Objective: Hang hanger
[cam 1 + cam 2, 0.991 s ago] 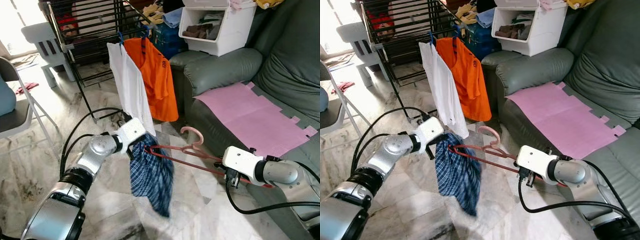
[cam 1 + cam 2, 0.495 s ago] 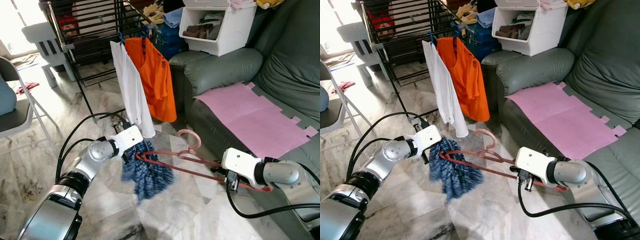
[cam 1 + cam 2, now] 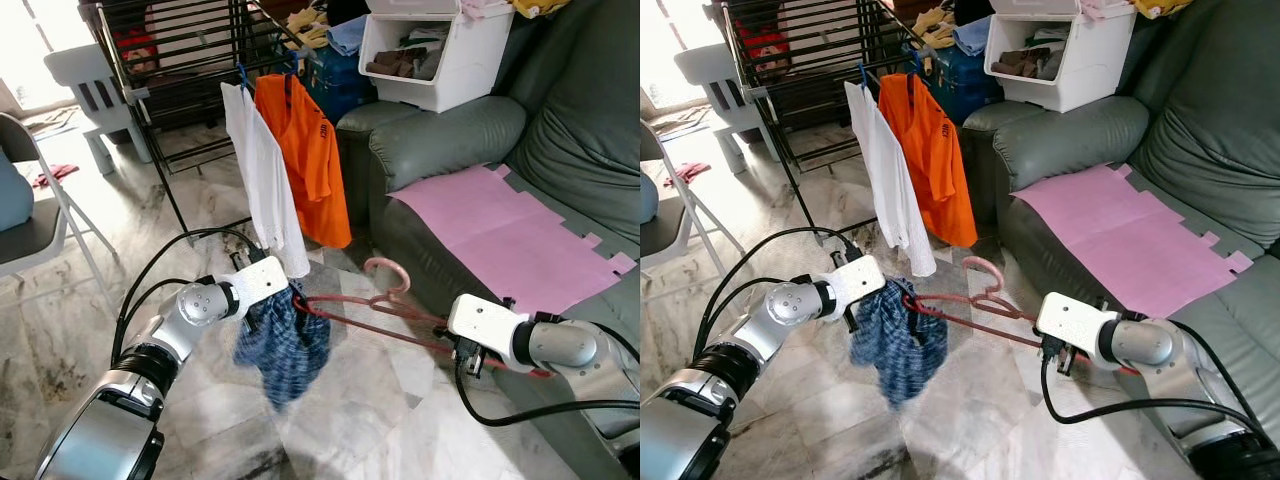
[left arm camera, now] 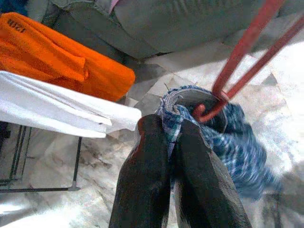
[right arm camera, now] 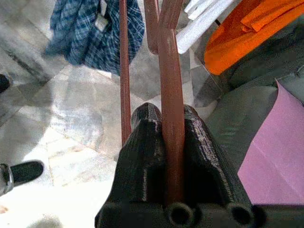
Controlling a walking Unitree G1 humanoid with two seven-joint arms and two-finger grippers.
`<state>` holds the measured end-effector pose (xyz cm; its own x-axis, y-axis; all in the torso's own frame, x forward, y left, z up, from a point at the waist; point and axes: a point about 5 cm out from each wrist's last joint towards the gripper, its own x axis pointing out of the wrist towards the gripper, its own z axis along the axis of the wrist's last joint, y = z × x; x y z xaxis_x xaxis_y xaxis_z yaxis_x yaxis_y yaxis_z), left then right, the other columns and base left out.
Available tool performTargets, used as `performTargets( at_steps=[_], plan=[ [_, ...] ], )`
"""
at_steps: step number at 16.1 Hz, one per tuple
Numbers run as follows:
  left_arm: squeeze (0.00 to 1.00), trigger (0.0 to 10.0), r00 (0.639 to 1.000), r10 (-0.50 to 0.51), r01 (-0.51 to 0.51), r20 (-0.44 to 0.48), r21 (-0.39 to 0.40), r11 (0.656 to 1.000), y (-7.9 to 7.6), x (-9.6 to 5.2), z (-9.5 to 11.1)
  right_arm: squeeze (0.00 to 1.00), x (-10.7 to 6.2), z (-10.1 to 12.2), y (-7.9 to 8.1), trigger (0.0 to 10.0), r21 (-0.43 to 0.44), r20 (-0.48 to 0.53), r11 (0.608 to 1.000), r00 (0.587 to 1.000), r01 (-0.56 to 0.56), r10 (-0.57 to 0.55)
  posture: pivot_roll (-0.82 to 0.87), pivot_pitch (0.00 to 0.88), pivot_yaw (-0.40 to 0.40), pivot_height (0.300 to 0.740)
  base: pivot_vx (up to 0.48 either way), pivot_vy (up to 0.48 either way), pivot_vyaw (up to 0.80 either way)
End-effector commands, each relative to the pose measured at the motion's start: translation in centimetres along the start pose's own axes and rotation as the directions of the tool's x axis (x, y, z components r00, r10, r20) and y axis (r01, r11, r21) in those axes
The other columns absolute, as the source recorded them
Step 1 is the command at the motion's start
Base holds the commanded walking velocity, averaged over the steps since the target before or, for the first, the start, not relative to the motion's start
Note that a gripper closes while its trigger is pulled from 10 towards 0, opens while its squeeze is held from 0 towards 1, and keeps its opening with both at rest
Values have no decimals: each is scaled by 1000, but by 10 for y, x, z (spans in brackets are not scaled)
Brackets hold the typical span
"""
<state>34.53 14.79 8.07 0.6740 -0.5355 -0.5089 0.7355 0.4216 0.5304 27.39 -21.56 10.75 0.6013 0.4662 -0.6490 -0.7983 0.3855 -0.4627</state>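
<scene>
Left eye view: my left tool (image 3: 283, 297) holds a blue checked cloth (image 3: 283, 340) at one end of the dark red plastic hanger (image 3: 375, 312), low over the marble floor (image 3: 390, 420); my right tool (image 3: 468, 352) holds the other end.

Left wrist view: the fingers (image 4: 147, 156) are pinching the cloth's edge.

Right wrist view: the fingers (image 5: 142, 156) are clamped on the hanger's bar.

I judge dressing is underway; next, carry it to the black wire drying rack (image 3: 175, 50).
</scene>
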Motion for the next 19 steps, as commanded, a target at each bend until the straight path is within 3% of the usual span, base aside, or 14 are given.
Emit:
performTargets(
  at_steps=[1, 3, 5, 7, 9, 11, 13, 14, 15, 16, 19],
  plan=[
    [0, 10000, 1000, 5, -5, 3, 27, 1000, 4, -3, 0, 0, 3, 5, -3, 10000, -26, 12, 999, 1000, 22, -21, -161, 0, 74, 740, 0, 0, 0],
    [0, 10000, 999, -16, 14, 34, 32, 999, 2, -3, 3, 0, 5, 4, -5, 10000, -22, 13, 999, 999, 46, -46, -160, 0, 74, 740, 0, 0, 0],
    [0, 10000, 991, -42, 38, 126, 35, 999, -1, -3, 15, 0, 7, 4, -6, 10000, -18, 16, 998, 998, 62, -62, -160, 0, 73, 740, 0, 0, 0],
    [0, 10000, 956, -82, 62, 283, 77, 995, -10, -2, 41, 0, 11, 5, -6, 10000, -2, 31, 996, 996, 86, -86, -158, 0, 72, 740, 0, 0, 0],
    [0, 10000, 933, -85, 53, 351, 102, 993, -14, -1, 52, 0, 15, 5, -6, 10000, 31, 41, 995, 994, 100, -101, -158, 0, 71, 740, 0, 0, 0],
    [0, 10000, 887, -121, 73, 445, 123, 990, -24, -2, 71, 0, 20, 2, -7, 10000, 95, 41, 986, 989, 140, -145, -156, 0, 70, 740, 0, 0, 0],
    [0, 10000, 840, -113, 65, 530, 108, 992, -28, -9, 88, 0, 27, -6, -10, 10000, 211, 18, 952, 973, 220, -229, -154, 0, 70, 740, 0, 0, 0],
    [0, 10000, 846, -46, 4, 531, 80, 997, -19, -13, 88, 0, 29, -12, -13, 10000, 297, -9, 916, 960, 269, -279, -150, 0, 70, 740, 0, 0, 0],
    [0, 10000, 882, 93, -102, 462, -6, 995, -2, -14, 73, 0, 29, -19, -12, 10000, 350, -33, 894, 958, 279, -286, -146, 0, 68, 740, 0, 0, 0],
    [0, 10000, 898, 165, -166, 408, -32, 986, 8, -15, 63, 0, 29, -22, -11, 10000, 377, -38, 885, 959, 273, -280, -146, 0, 69, 740, 0, 0, 0],
    [0, 10000, 903, 323, -299, 282, -128, 946, 29, -27, 37, 0, 25, -36, -13, 10000, 466, -78, 829, 948, 309, -310, -146, 0, 65, 740, 0, 0, 0]
  ],
)
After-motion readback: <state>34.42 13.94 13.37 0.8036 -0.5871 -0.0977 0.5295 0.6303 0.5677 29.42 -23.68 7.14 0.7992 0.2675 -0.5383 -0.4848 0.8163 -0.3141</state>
